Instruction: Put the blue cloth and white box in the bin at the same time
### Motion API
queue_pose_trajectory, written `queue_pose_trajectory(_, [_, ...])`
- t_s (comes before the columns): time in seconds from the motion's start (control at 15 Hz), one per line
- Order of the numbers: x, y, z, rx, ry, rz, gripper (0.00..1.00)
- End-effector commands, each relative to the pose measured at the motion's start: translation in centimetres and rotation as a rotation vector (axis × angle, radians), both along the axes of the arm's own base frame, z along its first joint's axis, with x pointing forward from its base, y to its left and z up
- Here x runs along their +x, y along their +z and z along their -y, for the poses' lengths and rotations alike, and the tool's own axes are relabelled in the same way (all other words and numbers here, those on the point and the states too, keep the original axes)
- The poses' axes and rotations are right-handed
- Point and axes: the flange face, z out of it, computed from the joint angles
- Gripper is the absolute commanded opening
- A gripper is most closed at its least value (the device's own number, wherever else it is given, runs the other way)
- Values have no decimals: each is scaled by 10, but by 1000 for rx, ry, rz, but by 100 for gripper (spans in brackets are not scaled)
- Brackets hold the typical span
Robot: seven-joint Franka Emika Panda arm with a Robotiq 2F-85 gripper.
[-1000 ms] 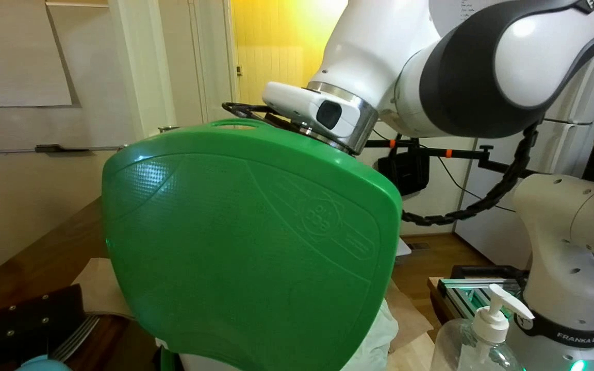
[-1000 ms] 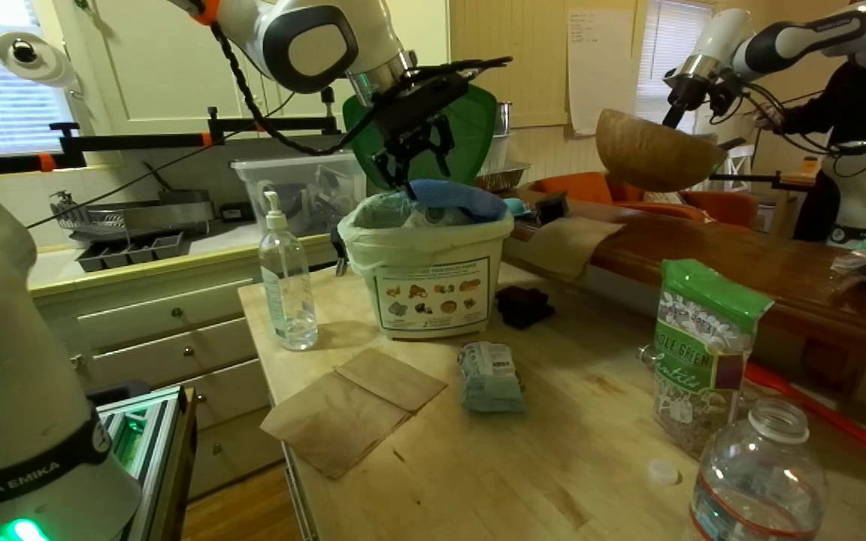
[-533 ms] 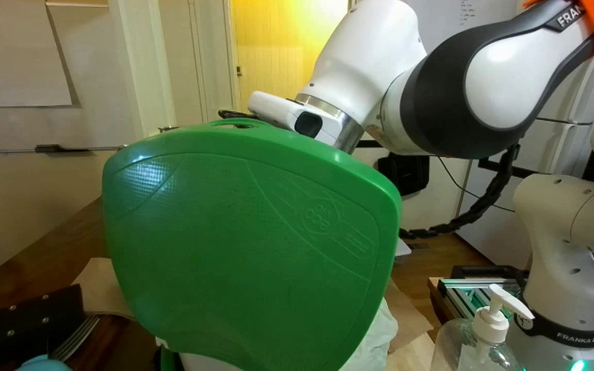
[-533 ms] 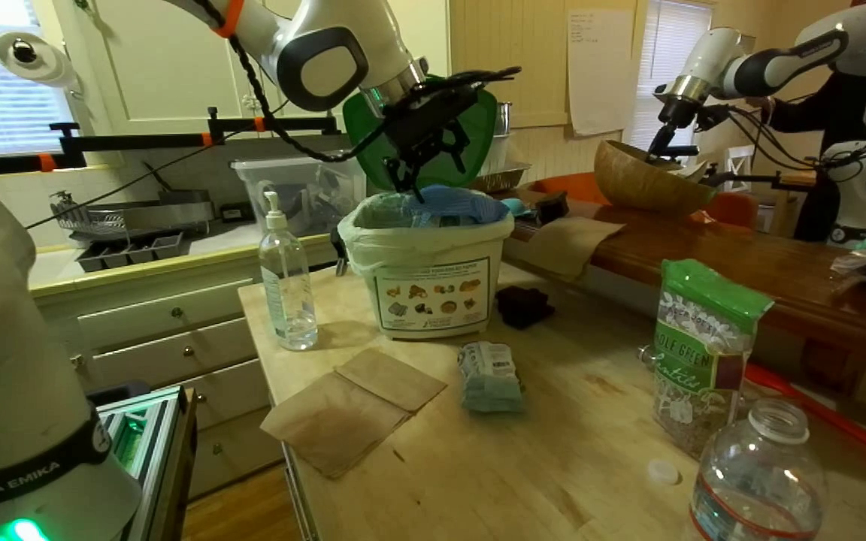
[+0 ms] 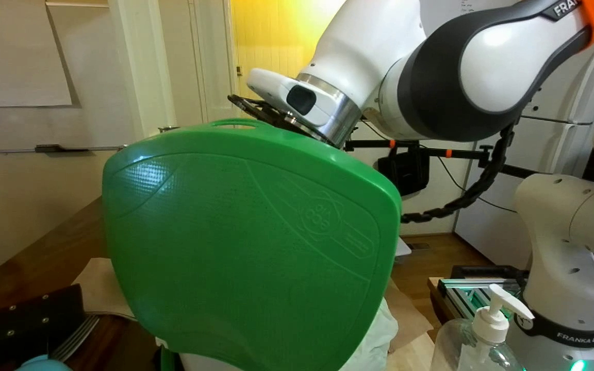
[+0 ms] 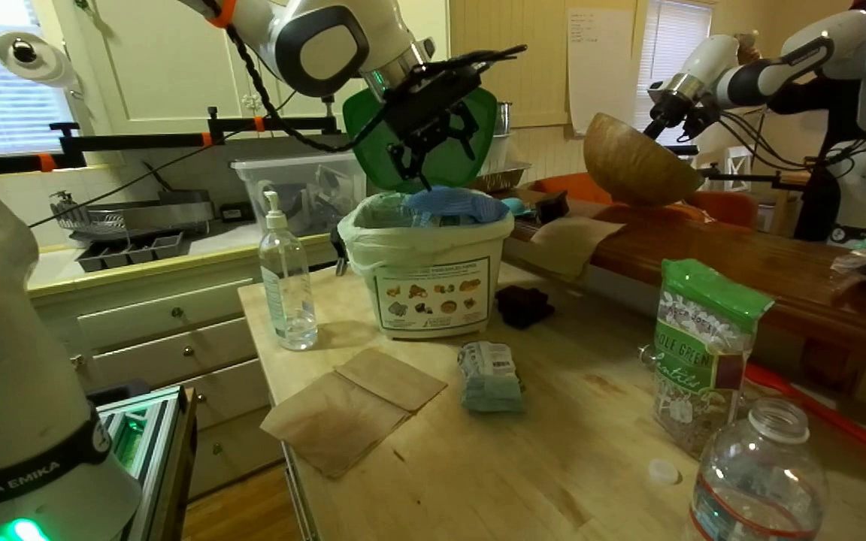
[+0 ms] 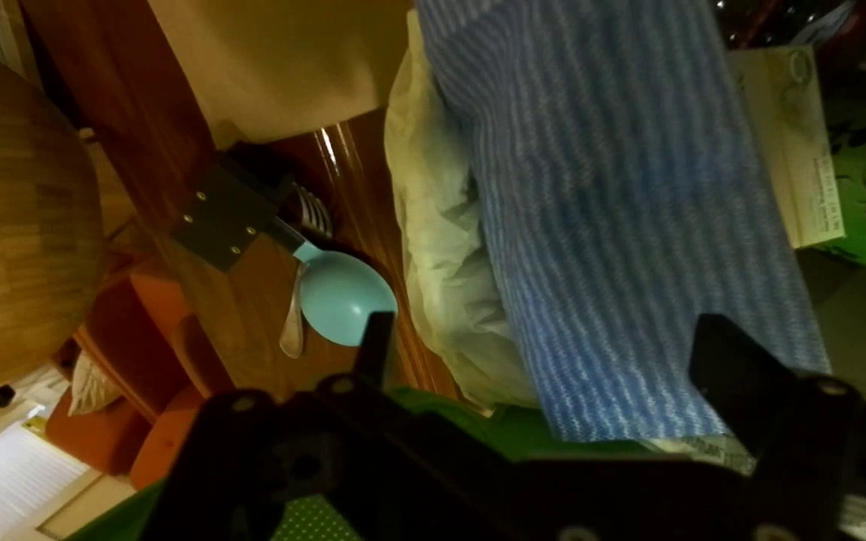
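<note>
The blue striped cloth (image 6: 463, 204) lies in the top of the lined bin (image 6: 358, 244), against the far right rim. In the wrist view the cloth (image 7: 628, 210) is spread long, beside the bin's pale liner (image 7: 440, 255). A white box (image 7: 794, 143) with small print sits in the bin, partly under the cloth. My gripper (image 6: 448, 171) is just above the bin. In the wrist view my gripper (image 7: 546, 323) has its fingers wide apart with nothing clamped between them. The bin's raised green lid (image 5: 250, 232) hides the gripper and bin contents in an exterior view.
A pump bottle (image 6: 289, 285) stands left of the bin. A brown paper (image 6: 358, 413), a small packet (image 6: 490, 376), a dark cloth (image 6: 523, 306), a lentil bag (image 6: 704, 361) and a clear bottle (image 6: 760, 473) are on the table. Another arm holds a wooden bowl (image 6: 636, 161).
My gripper dipped lower over the bin, then rose, and sits slightly further right in an exterior view. The cloth lies flatter and lower than a second ago. The wooden bowl shifted.
</note>
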Motion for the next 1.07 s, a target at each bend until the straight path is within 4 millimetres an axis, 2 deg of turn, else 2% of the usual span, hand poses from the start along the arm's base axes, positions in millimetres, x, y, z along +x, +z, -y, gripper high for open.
queue_pose_trajectory(0.0, [-12,22,14,-10,-113,-19,100])
queue_pose_trajectory(0.27, [-25,49,33,0,-253,-62,100])
queue_pose_trajectory(0.67, [-50,83,65,34,-551,-232,100])
queue_pose_trajectory(1.0, [-66,94,93,151,-792,-325,100])
